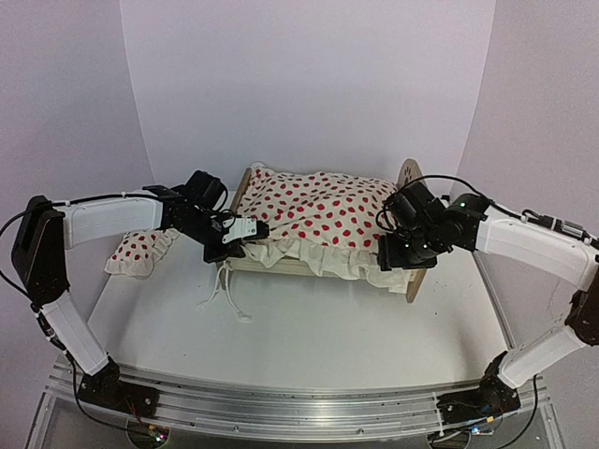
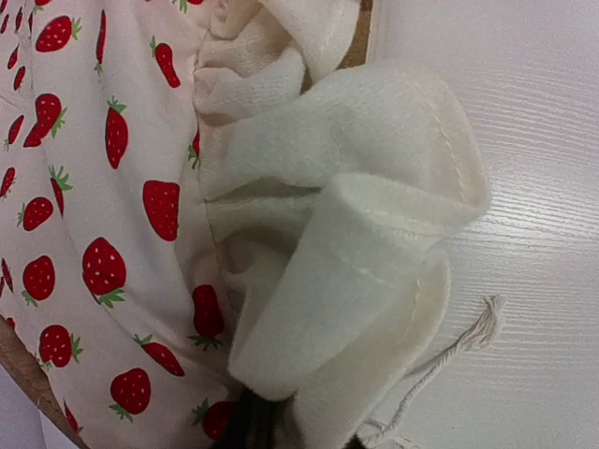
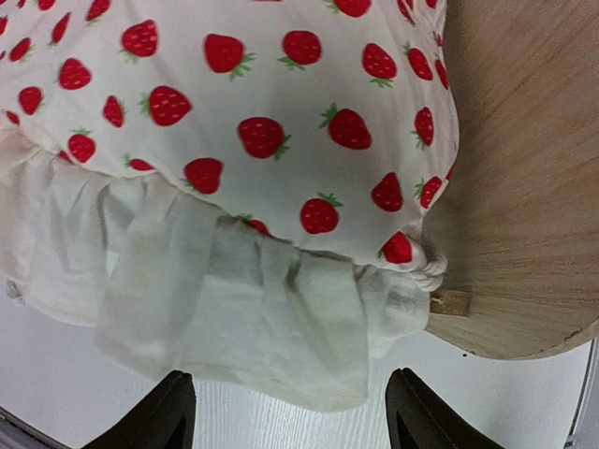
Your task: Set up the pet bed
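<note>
On the counter (image 1: 309, 327), the pet bed's (image 3: 515, 187) blanket (image 1: 323, 210) is seemingly being pinched by the left hand (image 1: 240, 238). The right hand (image 3: 292, 379) is being held spread.

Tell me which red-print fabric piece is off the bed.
The small pillow, on the table left of the pet bed; the ruffled blanket lies draped over it.

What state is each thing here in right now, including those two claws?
pet bed: upright, covered by the blanket.
blanket: spread over the pet bed, ruffle hanging over its near side.
pillow: lying on the table, left of the pet bed.
left gripper: shut on the blanket's ruffle.
right gripper: open, holding nothing.
</note>
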Controlling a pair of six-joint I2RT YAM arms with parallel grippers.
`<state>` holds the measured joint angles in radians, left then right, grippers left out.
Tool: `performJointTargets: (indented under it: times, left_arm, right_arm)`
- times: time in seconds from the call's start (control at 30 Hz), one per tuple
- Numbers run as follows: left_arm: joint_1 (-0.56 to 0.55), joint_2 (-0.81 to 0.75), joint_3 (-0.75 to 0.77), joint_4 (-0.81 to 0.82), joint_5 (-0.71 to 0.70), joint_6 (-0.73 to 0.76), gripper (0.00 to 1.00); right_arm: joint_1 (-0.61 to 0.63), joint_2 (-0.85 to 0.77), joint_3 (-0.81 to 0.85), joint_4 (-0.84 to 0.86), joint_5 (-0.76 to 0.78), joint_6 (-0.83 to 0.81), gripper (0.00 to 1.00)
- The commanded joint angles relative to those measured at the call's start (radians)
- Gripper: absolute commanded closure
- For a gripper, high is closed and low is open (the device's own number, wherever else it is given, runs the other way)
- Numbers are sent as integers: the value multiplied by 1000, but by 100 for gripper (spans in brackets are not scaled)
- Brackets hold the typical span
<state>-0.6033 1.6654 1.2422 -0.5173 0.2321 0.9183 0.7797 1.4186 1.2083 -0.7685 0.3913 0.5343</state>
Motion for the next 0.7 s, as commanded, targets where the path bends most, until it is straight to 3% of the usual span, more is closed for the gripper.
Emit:
performJointTargets:
  times: [0.0, 0.3, 0.5, 0.57, 0.67]
  left_arm:
    - [-4, -59, 85, -58, -14, -2, 99]
    - [32, -174, -65, -55, -40, 101, 100]
    - [51, -204, -116, -25, 20, 158, 100]
    - [51, -202, -99, -19, 46, 155, 93]
    - [51, -190, -57, -71, 87, 175, 74]
  right_arm:
    - [-42, 44, 13, -16, -12, 33, 32]
    - [-99, 176, 68, 4, -70, -10, 45]
    - [-103, 215, 68, 5, -59, -4, 75]
    - [-103, 214, 74, 5, -71, -7, 89]
    - [-103, 205, 98, 5, -102, -33, 100]
